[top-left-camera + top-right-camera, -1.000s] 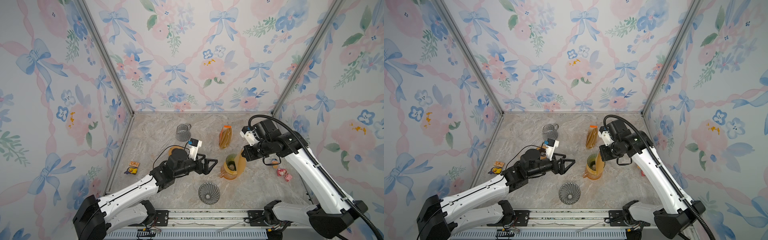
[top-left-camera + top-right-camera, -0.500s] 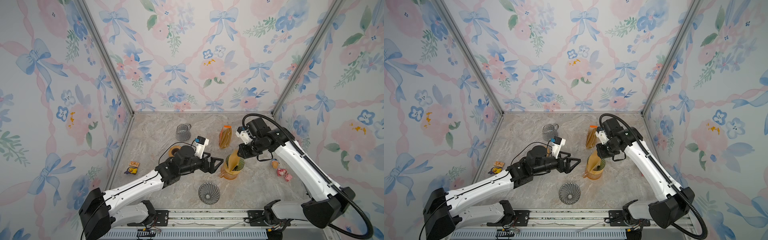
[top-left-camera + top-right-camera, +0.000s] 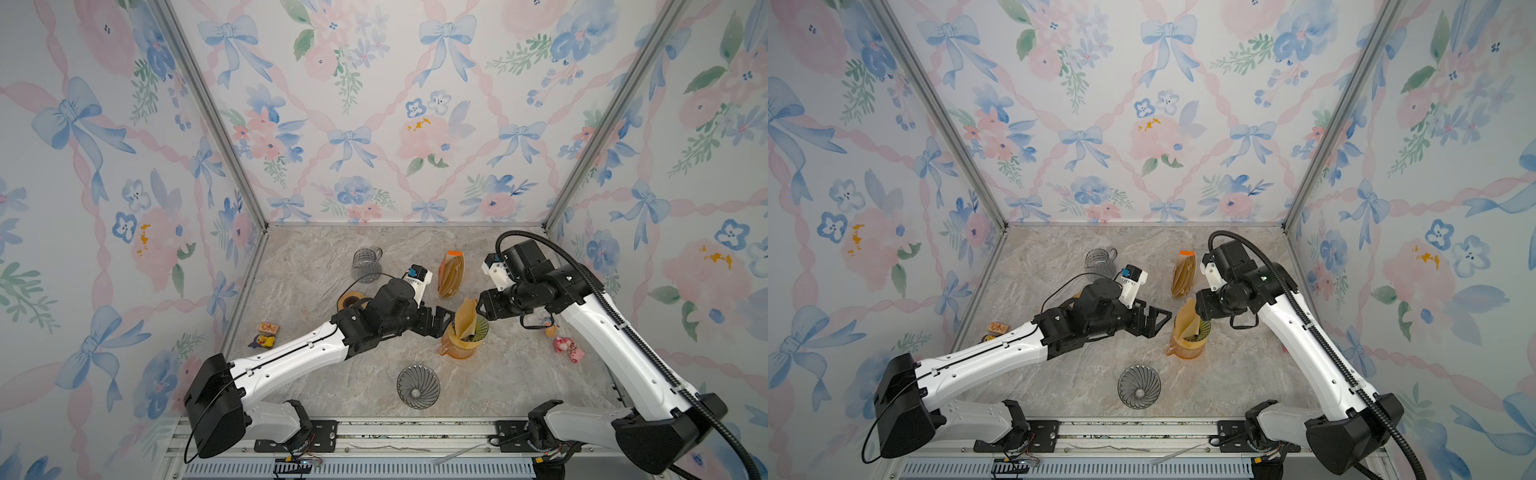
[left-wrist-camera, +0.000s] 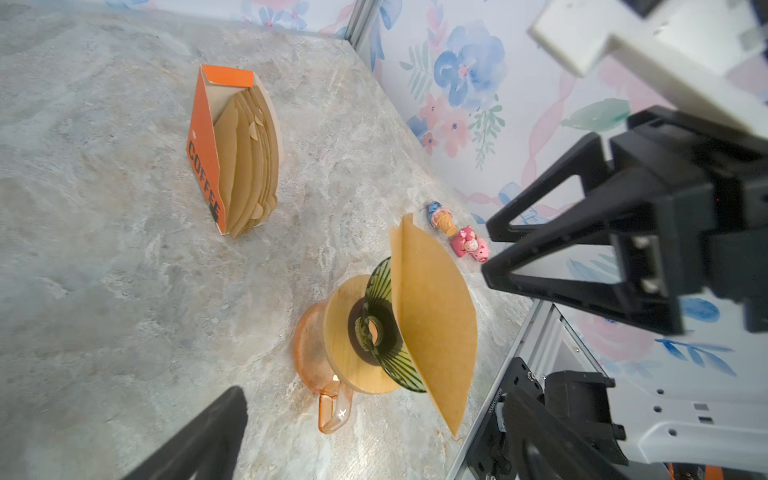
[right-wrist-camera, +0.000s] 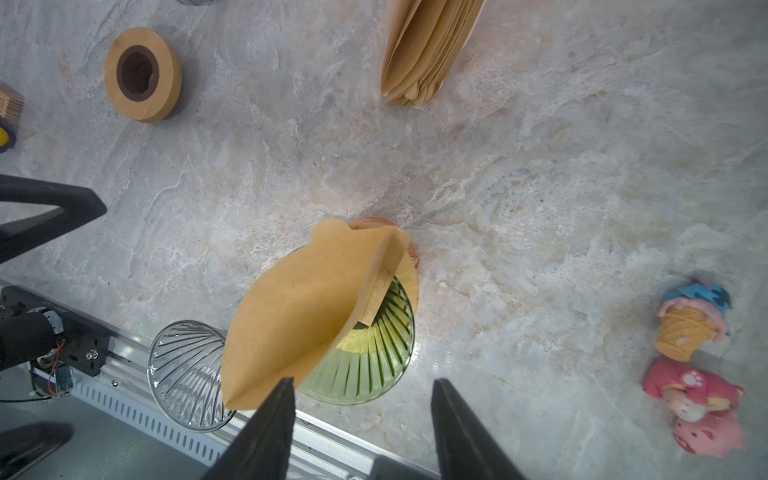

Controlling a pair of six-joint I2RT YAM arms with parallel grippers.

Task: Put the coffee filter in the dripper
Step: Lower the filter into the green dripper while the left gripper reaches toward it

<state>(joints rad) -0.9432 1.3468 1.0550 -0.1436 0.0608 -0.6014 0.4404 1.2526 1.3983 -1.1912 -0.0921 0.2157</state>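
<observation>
Brings the left gripper (image 3: pixel 448 319) in from the left to just beside the dripper (image 3: pixel 478 330), jaws spread wide and empty (a second ago it was well short of it). Leaves the coffee filter (image 3: pixel 466 316) standing on edge in the dripper's green glass cone near the middle of the desk, folded flat, tip down inside, most of the paper poking above the rim and leaning toward the left gripper. Lets go of the paper with the right gripper (image 5: pixel 361 386): pinched on it a second ago, now jaws apart, one finger just beside the filter's edge, nothing held. Reads, as a judgement, as filter delivered but not yet seated; probably needs the paper opened or pressed down to line the cone. Stretches the left arm low and nearly level from the desk's front left corner toward the middle, gripper pointing right. Bends the right arm up from the front right corner, elbow high, wrist turned back leftward over the dripper.
</observation>
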